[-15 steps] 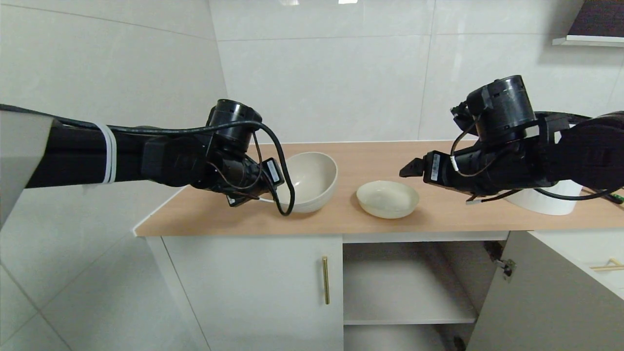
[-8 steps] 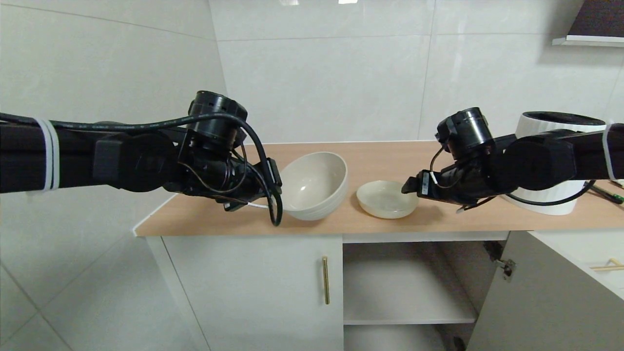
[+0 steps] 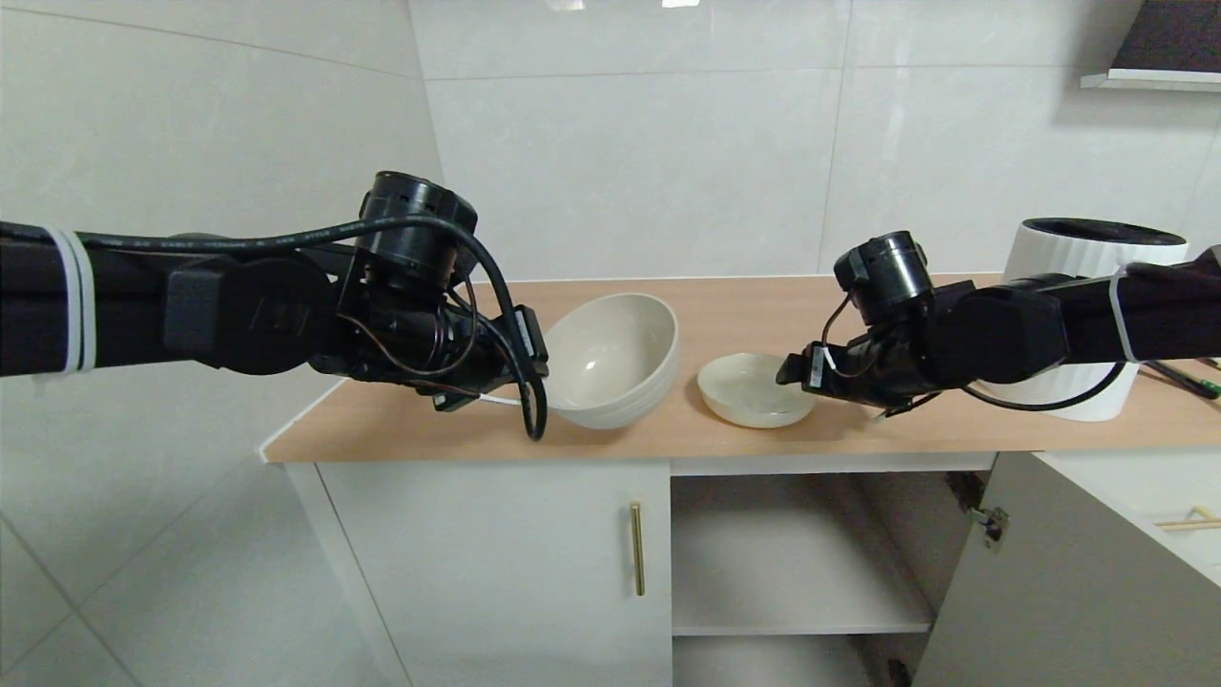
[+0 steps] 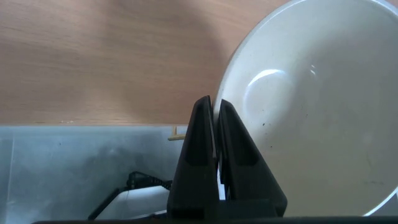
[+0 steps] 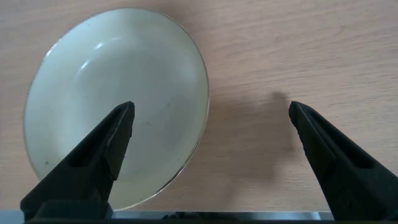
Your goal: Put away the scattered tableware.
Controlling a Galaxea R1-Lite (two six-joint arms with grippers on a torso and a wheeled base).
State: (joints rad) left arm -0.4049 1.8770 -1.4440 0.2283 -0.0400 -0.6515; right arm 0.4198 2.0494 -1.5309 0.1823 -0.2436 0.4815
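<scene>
Left gripper [image 4: 214, 102] fingers pinch rim of tilted bowl [image 3: 610, 358], frame center. Right gripper [image 5: 210, 107] fingers spread wide over dish [image 3: 754, 389] edge, just right of center, flat on table [image 3: 401, 420].

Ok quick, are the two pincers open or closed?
Left pincer: closed on the rim of the big bowl.
Right pincer: open over the small dish, holding nothing.

The right hand [image 5: 211, 107] has its two dark fingers [image 5: 102, 149] spread wide apart. One finger lies over the interior of a shallow cream dish [image 5: 124, 81], which sits upright on the wooden desk [image 5: 323, 50]. The other lies over bare desk. The dish rim falls between them. Contact cannot be determined.
</scene>
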